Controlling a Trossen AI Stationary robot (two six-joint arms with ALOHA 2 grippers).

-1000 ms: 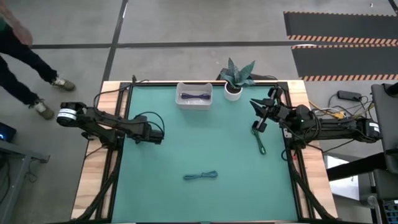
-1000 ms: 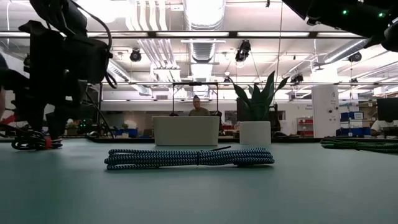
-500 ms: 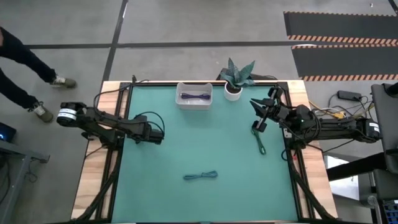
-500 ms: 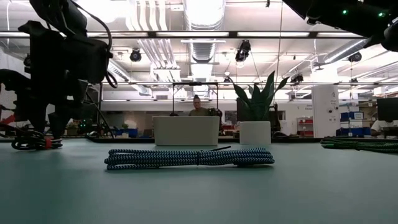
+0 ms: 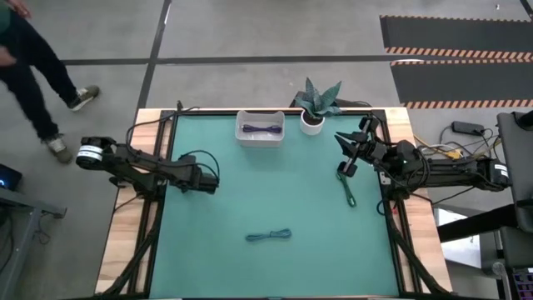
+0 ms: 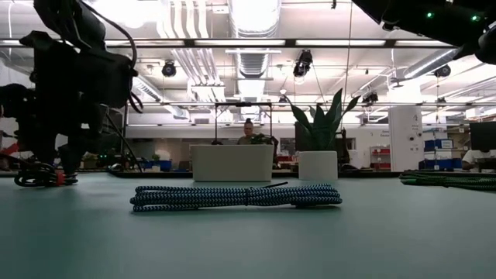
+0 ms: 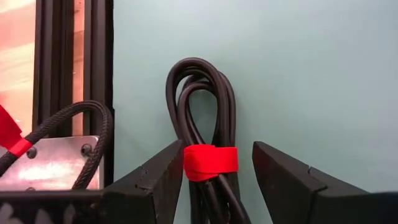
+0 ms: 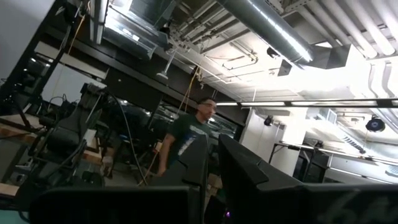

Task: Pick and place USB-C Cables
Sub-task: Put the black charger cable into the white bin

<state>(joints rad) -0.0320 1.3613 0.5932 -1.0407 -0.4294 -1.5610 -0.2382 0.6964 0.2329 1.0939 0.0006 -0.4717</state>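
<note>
Task about one-quarter complete, judging by cable positions. One cable (image 5: 261, 127) lies in the white bin (image 5: 241, 136) at the far edge, beside the plant (image 5: 318, 102). The green cable (image 5: 350, 190) lies on the mat at right, just near of the right gripper (image 5: 348, 156), whose fingers are nearly closed with nothing between them. The teal cable (image 5: 268, 236) lies loose near centre. The left gripper (image 5: 210, 181), at left, is open over a bundled black cable, gripping nothing. Three cables remain to be binned.
</note>
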